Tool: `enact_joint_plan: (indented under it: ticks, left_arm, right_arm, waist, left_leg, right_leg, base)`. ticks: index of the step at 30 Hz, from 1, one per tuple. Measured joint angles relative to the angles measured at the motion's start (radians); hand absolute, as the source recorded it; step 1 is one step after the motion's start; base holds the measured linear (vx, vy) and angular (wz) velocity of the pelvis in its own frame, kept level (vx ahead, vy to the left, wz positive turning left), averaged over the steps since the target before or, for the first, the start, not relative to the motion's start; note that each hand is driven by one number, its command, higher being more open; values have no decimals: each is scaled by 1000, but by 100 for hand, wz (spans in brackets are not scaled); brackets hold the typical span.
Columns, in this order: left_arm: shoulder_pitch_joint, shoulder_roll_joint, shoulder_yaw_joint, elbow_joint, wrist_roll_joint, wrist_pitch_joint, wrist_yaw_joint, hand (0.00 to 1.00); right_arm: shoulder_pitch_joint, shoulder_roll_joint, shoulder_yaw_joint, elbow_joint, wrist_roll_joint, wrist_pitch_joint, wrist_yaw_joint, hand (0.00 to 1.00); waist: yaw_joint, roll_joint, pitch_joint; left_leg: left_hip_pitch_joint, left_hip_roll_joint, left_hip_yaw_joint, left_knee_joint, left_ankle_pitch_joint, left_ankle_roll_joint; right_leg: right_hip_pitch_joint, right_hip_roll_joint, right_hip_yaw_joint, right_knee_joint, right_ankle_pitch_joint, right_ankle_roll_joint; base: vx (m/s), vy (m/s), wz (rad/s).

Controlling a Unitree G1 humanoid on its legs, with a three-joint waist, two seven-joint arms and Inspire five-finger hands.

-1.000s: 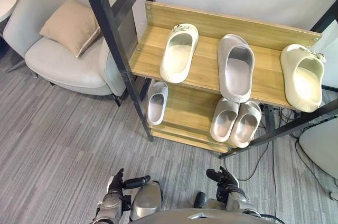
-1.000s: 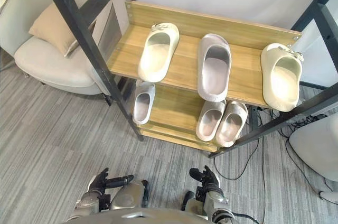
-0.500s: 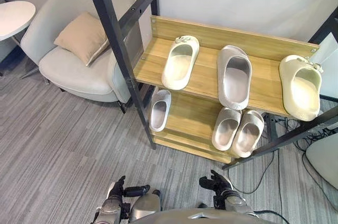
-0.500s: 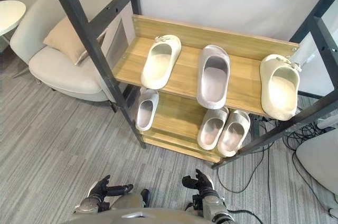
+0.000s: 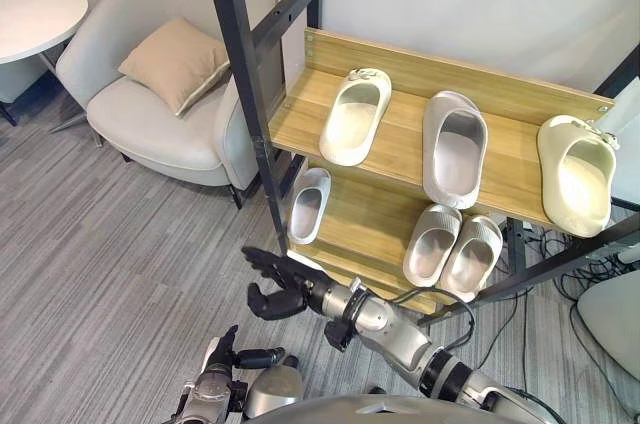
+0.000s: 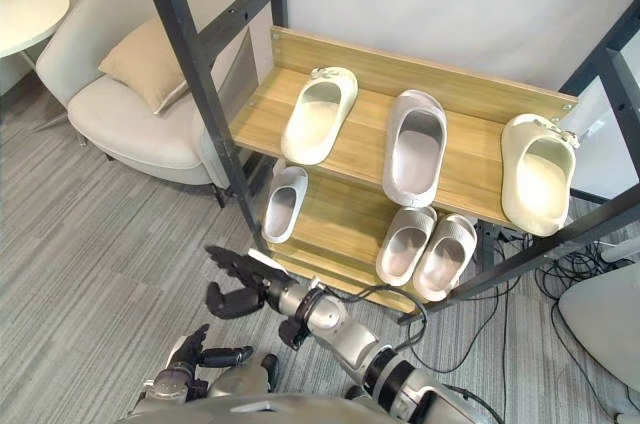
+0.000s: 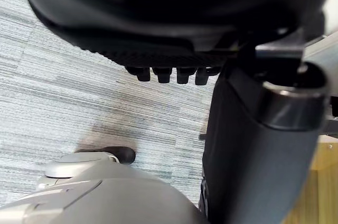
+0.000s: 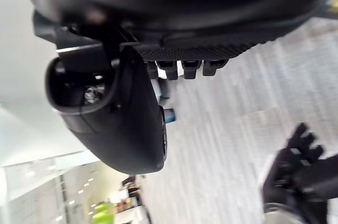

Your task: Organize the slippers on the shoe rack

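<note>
1. The slippers (image 5: 455, 149) lay on the rack (image 5: 400, 54): three well apart on top, a small slipper (image 5: 306, 206) and a pair (image 5: 432, 242) below.
2. My right hand (image 5: 288, 286) hovered near the small slipper, fingers spread, empty.
3. Left hand (image 5: 222, 364) hung low, open and empty.
4. Risk: I judged a careless reach could strike the post (image 5: 248, 94) and jolt the slippers loose.

Right hand (image 5: 280, 289) — up, out toward rack (image 5: 400, 139)

Right hand (image 5: 278, 286) outstretched, fingers (image 5: 263, 258) splayed.
</note>
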Motion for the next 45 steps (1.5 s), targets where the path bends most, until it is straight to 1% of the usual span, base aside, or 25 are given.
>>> enact_joint_plan:
  ticks: [2, 3, 5, 8, 9, 10, 11, 12, 13, 15, 19, 22, 24, 27, 29, 32, 35, 36, 38, 42, 45]
  left_arm:
    - [0, 4, -8, 0, 7, -1, 4, 100]
    - [0, 4, -8, 0, 7, -1, 4, 100]
    - [5, 6, -9, 1, 7, -1, 7, 100]
    - [10, 10, -20, 0, 7, -1, 10, 100]
    - [13, 10, -21, 1, 7, -1, 11, 100]
    - [15, 9, -21, 1, 7, -1, 11, 100]
    - [18, 9, -31, 1, 7, -1, 13, 100]
    - [20, 8, -43, 0, 7, -1, 14, 100]
    - [21, 8, -46, 1, 8, -1, 14, 100]
    - [28, 5, -50, 1, 8, -1, 15, 100]
    - [39, -1, -50, 0, 13, -2, 15, 100]
    - [49, -3, -50, -1, 21, -15, 14, 100]
    - [51, -3, -50, -2, 26, -16, 12, 100]
    - [53, -3, -50, -2, 27, -19, 6, 100]
    - [54, -3, -50, -2, 27, -20, 5, 100]
    - [54, -2, -50, -1, 27, -21, 4, 100]
    - [54, -2, -50, -1, 27, -21, 3, 100]
    - [54, -2, -49, -1, 27, -21, 1, 100]
    - [55, -2, -49, -1, 27, -21, 0, 100]
    - [55, -2, -46, -1, 27, -22, -1, 100]
    - [57, -2, -44, -2, 26, -23, -2, 100]
  right_arm:
    - [-18, -62, -31, -181, 57, -38, -3, 100]
    - [-18, -66, -39, -198, 60, -40, -3, 100]
    - [-24, -85, -141, -346, 87, -88, -21, 100]
    - [-46, -97, -230, -423, 86, -129, -51, 100]
    - [-48, -103, -289, -463, 85, -152, -74, 100]
    - [-48, -106, -314, -478, 85, -159, -83, 100]
    - [-48, -119, -359, -499, 74, -180, -113, 100]
    - [-49, -127, -397, -510, 42, -197, -148, 100]
    - [-49, -130, -411, -513, 29, -201, -159, 100]
    - [-50, -145, -486, -515, -40, -217, -221, 100]
    - [-50, -174, -567, -515, -175, -220, -309, 100]
    - [-50, -188, -600, -514, -298, -220, -363, 100]
    - [-55, -203, -615, -509, -343, -220, -388, 100]
    - [-79, -237, -675, -455, -447, -217, -433, 100]
    - [-101, -256, -697, -403, -495, -203, -461, 100]
    - [-104, -264, -716, -337, -542, -183, -484, 100]
    - [-104, -294, -716, -236, -568, -146, -492, 100]
    - [-104, -298, -718, -179, -583, -126, -492, 100]
    - [-104, -300, -718, -126, -583, -106, -492, 100]
    - [-104, -318, -717, -39, -584, -88, -492, 100]
    - [-104, -330, -717, -7, -584, -87, -491, 100]
  waist:
    - [-8, -1, -1]
    - [-8, -1, -1]
    - [-21, 0, -1]
    - [-36, 0, -2]
    - [-43, 3, -3]
    - [-46, 5, -5]
    - [-50, 10, -8]
    - [-53, 17, -12]
    - [-55, 19, -13]
    - [-66, 30, -18]
    - [-79, 42, -26]
    - [-83, 49, -31]
    - [-83, 51, -34]
    - [-84, 51, -35]
    - [-84, 51, -35]
    - [-84, 48, -37]
    - [-83, 47, -37]
    - [-83, 46, -37]
    - [-83, 46, -37]
    - [-83, 44, -36]
    - [-83, 43, -35]
  left_leg:
    - [0, 6, 23, 0, 0, 0]
    - [0, 7, 25, 0, -1, 0]
    - [7, 12, 39, 1, -1, -1]
    - [14, 16, 46, 1, -2, -3]
    - [16, 19, 50, 1, -3, -3]
    - [17, 19, 52, 1, -3, -3]
    - [21, 20, 59, 1, -3, -4]
    - [23, 21, 65, 0, -3, -4]
    - [24, 21, 68, 0, -3, -4]
    - [31, 23, 73, -1, -3, -4]
    - [36, 27, 75, -6, -3, -4]
    - [38, 31, 77, -10, -2, -5]
    - [38, 32, 77, -14, -1, -6]
    - [41, 31, 77, -30, 5, -7]
    - [41, 30, 77, -35, 5, -7]
    - [39, 28, 74, -41, 5, -7]
    - [34, 25, 70, -45, 6, -6]
    - [33, 23, 68, -47, 6, -6]
    - [30, 23, 66, -49, 6, -6]
    - [25, 21, 59, -51, 6, -6]
    - [19, 20, 55, -51, 6, -5]
  right_leg:
    - [-18, 1, 26, 16, 0, 1]
    - [-20, 1, 28, 18, 0, 1]
    - [-23, 4, 44, 25, 1, 1]
    - [-23, 7, 54, 28, 1, 1]
    - [-23, 9, 58, 29, 2, 1]
    - [-23, 9, 60, 30, 2, 1]
    - [-23, 10, 67, 30, 3, 1]
    - [-23, 10, 75, 30, 5, 2]
    - [-23, 11, 78, 30, 6, 2]
    - [-20, 12, 84, 30, 8, 2]
    - [-20, 16, 89, 30, 9, 1]
    - [-20, 20, 93, 28, 9, 1]
    - [-21, 21, 93, 26, 9, 1]
    - [-23, 22, 93, 22, 9, 1]
    - [-24, 23, 93, 19, 10, 1]
    - [-26, 24, 90, 12, 11, 1]
    - [-28, 22, 86, 3, 12, 1]
    - [-27, 22, 84, -3, 14, 1]
    - [-27, 22, 83, -6, 15, 0]
    - [-29, 21, 81, -7, 16, 0]
    - [-36, 20, 80, -7, 17, 1]
  base:
    - [-40, 31, -28]
    - [-29, 14, -17]
    - [-21, 4, -18]
    - [-31, -3, -12]
    - [-25, -6, -8]
    - [-15, -1, -12]
    - [-2, 5, -14]
    - [-1, 9, -15]
    - [0, 9, -14]
    - [-12, 3, -10]
    - [-22, -8, -4]
    - [-4, -11, -3]
    - [0, 0, 0]
    - [0, 0, 0]
    - [0, 0, 0]
    - [22, 0, 2]
    - [27, 4, 4]
    - [33, 5, 3]
    - [12, 1, 2]
    - [18, 1, 4]
    - [1, 2, 2]
